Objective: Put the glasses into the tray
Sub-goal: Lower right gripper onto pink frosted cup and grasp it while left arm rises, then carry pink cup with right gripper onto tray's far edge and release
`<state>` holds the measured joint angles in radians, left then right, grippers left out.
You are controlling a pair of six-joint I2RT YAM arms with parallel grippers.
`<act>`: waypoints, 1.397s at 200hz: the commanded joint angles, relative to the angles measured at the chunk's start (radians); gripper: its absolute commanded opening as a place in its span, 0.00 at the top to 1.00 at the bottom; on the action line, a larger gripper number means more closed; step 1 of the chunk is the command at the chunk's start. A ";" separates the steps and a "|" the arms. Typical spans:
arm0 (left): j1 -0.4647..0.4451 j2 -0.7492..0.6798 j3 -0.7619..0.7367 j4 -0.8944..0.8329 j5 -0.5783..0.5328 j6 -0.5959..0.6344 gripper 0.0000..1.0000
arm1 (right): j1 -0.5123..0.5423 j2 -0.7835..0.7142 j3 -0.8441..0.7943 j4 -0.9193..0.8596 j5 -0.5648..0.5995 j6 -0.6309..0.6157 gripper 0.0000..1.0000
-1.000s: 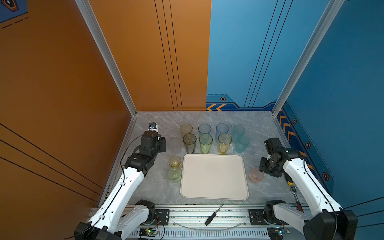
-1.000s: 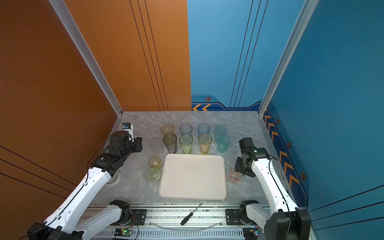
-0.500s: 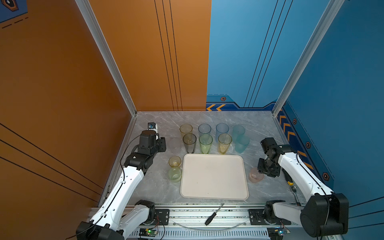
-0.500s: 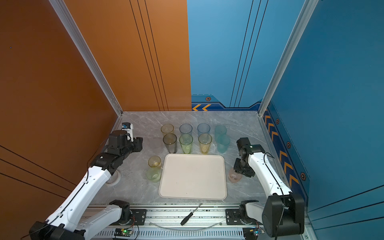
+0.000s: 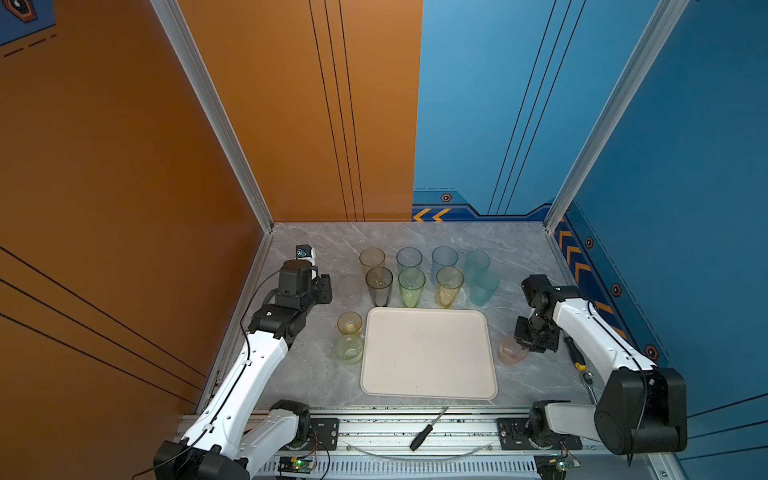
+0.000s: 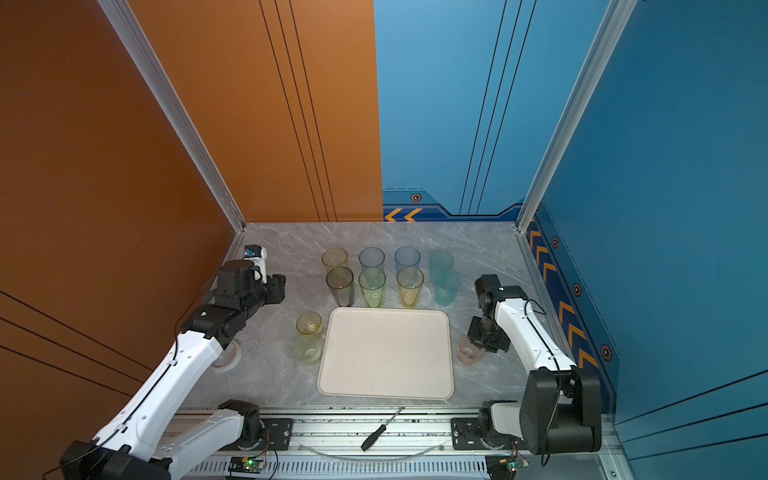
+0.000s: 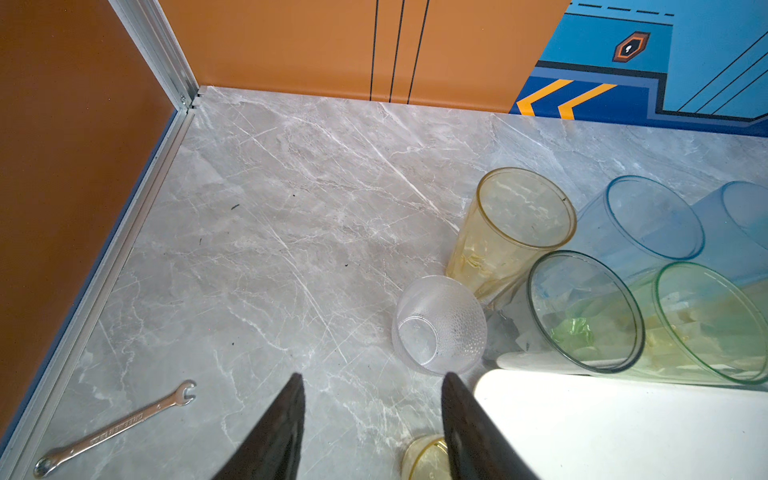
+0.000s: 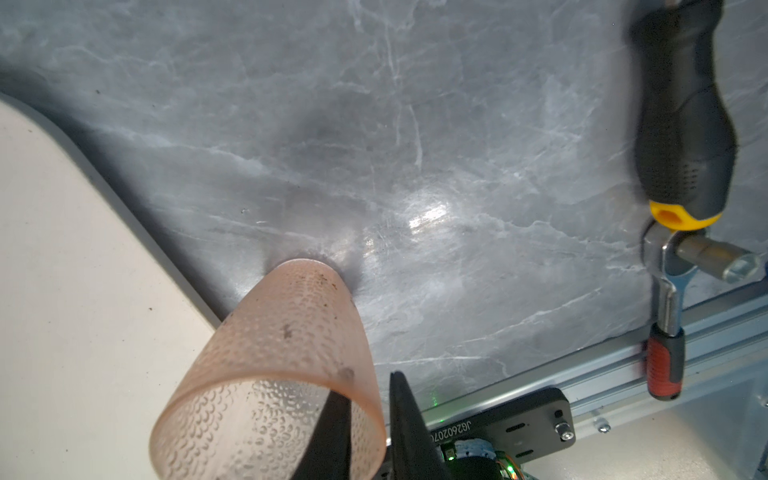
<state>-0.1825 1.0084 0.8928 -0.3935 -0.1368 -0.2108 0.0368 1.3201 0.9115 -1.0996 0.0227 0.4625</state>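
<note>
Left wrist view: left gripper (image 7: 370, 378) jaws apart, empty, facing the clear glass (image 7: 438, 326) on the table (image 7: 270, 249). Both top views: tray (image 5: 428, 353) bare. Right gripper (image 8: 363, 388) closing on the pink glass (image 8: 286, 345) wall, just right of the tray. Step: first pickup. Next: lift over the rim, set down upright.

Right gripper (image 5: 522, 347) at pink glass (image 5: 505, 354), beside tray (image 5: 428, 357).

i record orange wall panels (image 5: 104, 145) left and far-left, blue panels (image 5: 706, 166) far-right and right, aluminium corner posts (image 5: 216, 120), grey marble-pattern tabletop (image 5: 415, 239).
</note>
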 commanded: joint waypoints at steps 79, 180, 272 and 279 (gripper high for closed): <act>0.009 0.020 0.016 -0.007 -0.004 -0.002 0.47 | 0.095 -0.052 0.029 0.018 0.067 0.000 1.00; -0.023 0.124 0.077 -0.103 -0.094 -0.017 0.47 | 0.588 0.038 0.436 0.031 0.128 -0.058 1.00; -0.041 0.139 0.085 -0.161 -0.057 -0.045 0.47 | 0.877 0.539 0.792 0.099 0.161 -0.186 1.00; -0.044 0.142 0.086 -0.162 -0.054 -0.045 0.47 | 0.877 0.570 0.822 0.098 0.144 -0.192 1.00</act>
<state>-0.2119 1.1522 0.9577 -0.5259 -0.2012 -0.2375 0.9157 1.8126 1.6382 -1.0077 0.1543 0.3229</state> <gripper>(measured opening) 0.527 0.048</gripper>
